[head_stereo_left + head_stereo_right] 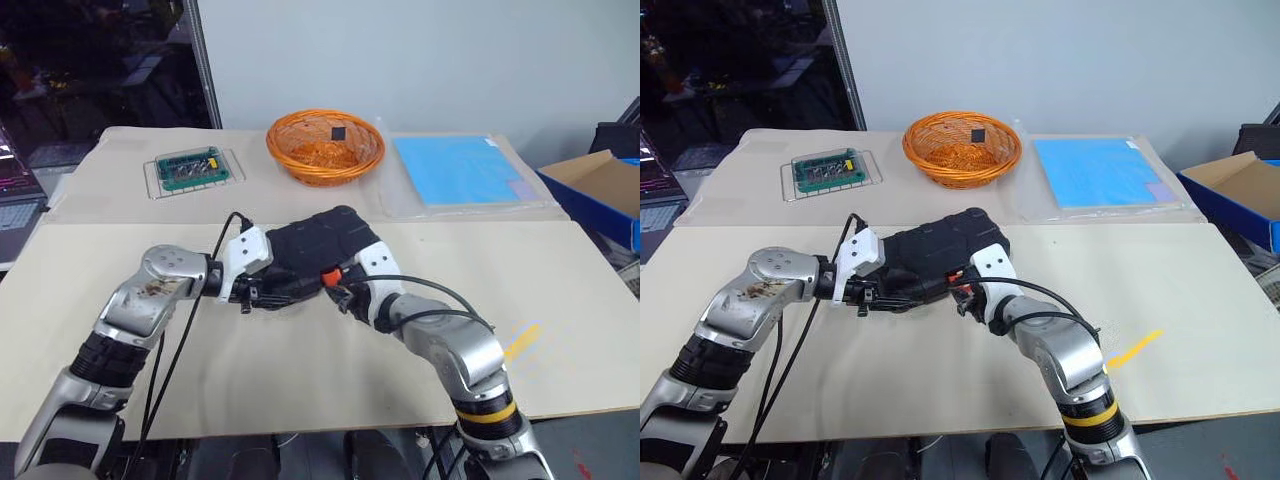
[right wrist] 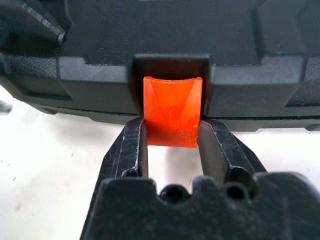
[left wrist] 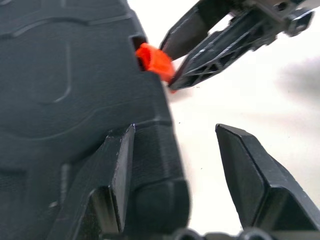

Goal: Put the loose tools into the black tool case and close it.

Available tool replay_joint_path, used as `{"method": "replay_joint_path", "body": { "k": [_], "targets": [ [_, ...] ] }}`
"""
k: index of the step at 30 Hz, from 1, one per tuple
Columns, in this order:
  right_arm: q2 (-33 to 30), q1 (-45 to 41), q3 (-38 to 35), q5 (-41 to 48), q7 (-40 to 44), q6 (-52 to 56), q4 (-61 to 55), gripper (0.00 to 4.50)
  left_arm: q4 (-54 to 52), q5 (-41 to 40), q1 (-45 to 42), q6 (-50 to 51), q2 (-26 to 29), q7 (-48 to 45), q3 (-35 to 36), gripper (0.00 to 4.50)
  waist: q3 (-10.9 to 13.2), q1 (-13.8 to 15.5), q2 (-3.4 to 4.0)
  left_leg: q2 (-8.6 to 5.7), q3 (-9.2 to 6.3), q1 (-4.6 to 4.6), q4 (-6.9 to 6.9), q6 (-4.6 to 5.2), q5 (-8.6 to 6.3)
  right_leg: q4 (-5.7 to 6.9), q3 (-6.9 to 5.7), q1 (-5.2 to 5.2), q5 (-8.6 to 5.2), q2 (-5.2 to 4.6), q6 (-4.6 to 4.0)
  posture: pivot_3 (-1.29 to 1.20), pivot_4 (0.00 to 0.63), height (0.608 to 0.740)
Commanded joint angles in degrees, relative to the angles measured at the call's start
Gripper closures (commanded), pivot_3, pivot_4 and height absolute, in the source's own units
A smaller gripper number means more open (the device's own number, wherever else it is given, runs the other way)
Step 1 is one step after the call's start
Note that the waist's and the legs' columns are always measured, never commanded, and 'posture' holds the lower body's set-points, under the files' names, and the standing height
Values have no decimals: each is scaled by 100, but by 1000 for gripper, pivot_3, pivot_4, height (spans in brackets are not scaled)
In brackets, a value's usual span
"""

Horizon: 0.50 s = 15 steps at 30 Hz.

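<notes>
The black tool case [image 1: 315,245] lies closed on the beige table, its orange latch [image 2: 172,117] at the near edge. My right gripper [image 2: 172,125] is shut on the latch, one finger against each side of it. My left gripper [image 3: 175,132] stands open at the case's near left corner. One of its fingers [image 3: 120,170] rests over the lid and the other hangs off the edge above the table. The left wrist view also shows the latch [image 3: 155,60] with the right gripper [image 3: 171,70] on it. The loose tools are hidden.
An orange wicker basket [image 1: 325,147] stands behind the case. A green bit set [image 1: 192,168] lies at the back left and a blue sheet [image 1: 460,170] at the back right. A blue-sided cardboard box [image 1: 600,195] sits off the table's right edge.
</notes>
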Motion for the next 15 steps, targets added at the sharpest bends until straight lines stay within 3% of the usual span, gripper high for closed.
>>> {"method": "replay_joint_path", "body": {
  "k": [1, 7, 11, 15],
  "targets": [
    [-52, 4, -210, 162, 170, -36, -398, 1442, -12, 103, 84, 22, -32, 31, -78, 1767, 0, 7, 0, 0, 0, -2, 0, 0, 0, -1, 0, -1, 0, 0, 0, 0, 150, 740],
    [-335, 301, -557, 454, 312, 633, -1189, 1442, 26, 124, 112, 50, -49, 135, -35, 1767, -1, 28, -1, -2, -1, -12, -1, 0, -1, -5, 1, -4, 0, -3, -1, 0, 150, 740],
    [-236, 429, -824, 819, 417, 1035, -1441, 2465, 113, 186, 77, 68, -51, 243, -37, 1767, -1, 28, 0, -2, -2, -12, -1, 0, -1, -5, -1, -4, 0, -3, -1, 0, 150, 740],
    [14, 249, -876, 837, 348, 873, -961, 3983, 252, 324, 39, -11, -68, 330, -78, 1767, -3, 19, 0, -2, -1, -7, -1, 0, -1, -4, -1, -1, 0, -3, -1, 0, 150, 740]
  ]
}}
